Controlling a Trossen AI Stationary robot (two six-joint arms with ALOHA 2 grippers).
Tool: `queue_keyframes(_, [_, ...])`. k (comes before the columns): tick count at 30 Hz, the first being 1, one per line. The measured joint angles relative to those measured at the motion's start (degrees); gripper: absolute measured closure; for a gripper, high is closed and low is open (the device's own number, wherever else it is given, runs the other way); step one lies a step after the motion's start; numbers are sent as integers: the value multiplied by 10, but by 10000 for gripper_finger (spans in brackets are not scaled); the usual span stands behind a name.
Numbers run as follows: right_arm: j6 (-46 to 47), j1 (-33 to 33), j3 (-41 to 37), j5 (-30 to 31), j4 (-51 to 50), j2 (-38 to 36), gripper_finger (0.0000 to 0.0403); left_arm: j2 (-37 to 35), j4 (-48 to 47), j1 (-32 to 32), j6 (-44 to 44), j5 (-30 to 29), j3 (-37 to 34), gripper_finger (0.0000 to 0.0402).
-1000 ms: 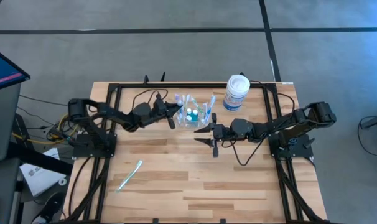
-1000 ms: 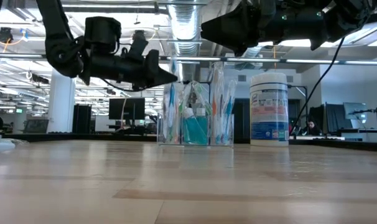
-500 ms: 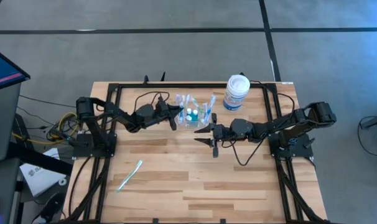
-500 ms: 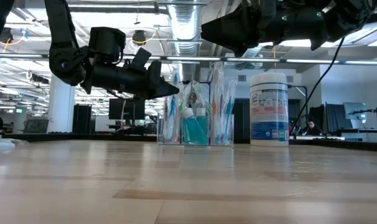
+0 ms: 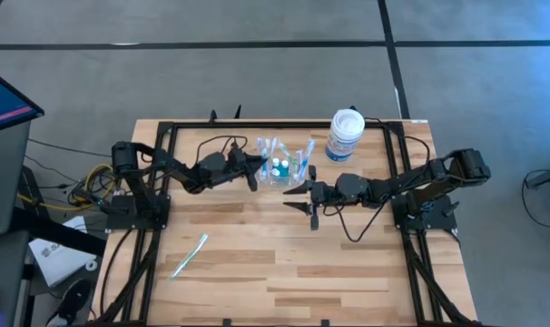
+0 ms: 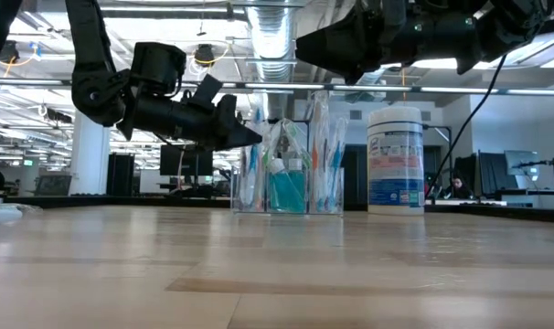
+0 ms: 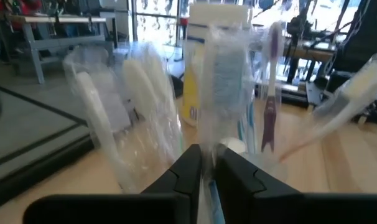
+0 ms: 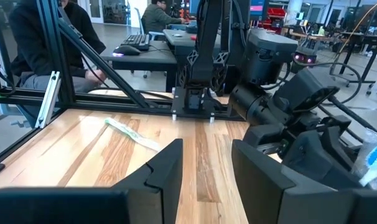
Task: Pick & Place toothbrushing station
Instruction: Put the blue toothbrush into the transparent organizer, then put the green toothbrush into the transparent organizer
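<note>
The left gripper [image 7: 208, 163] sits right up against the clear toothbrushing station [image 7: 195, 118], its two dark fingers [image 7: 187, 169] a narrow slit apart around a wrapped item; wrapped toothbrushes [image 7: 148, 93] stand upright inside, a purple-handled one [image 7: 269, 106] among them, on the wooden table [image 7: 338, 168]

No readable text, white jar [image 6: 396, 160] blue label lettering too small to make out
</note>
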Motion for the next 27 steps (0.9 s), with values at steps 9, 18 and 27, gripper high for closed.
queue_keyframes(9, [4, 0, 0, 0, -11, 0, 275, -1, -3, -4, 0, 1, -1, 319])
queue_keyframes(18, [4, 0, 0, 0, -12, 0, 274, -51, 1, -5, 4, 0, -21, 284])
queue_keyframes(27, [5, 2, 0, 0, -12, 0, 275, -147, -20, -20, 2, 0, -96, 265])
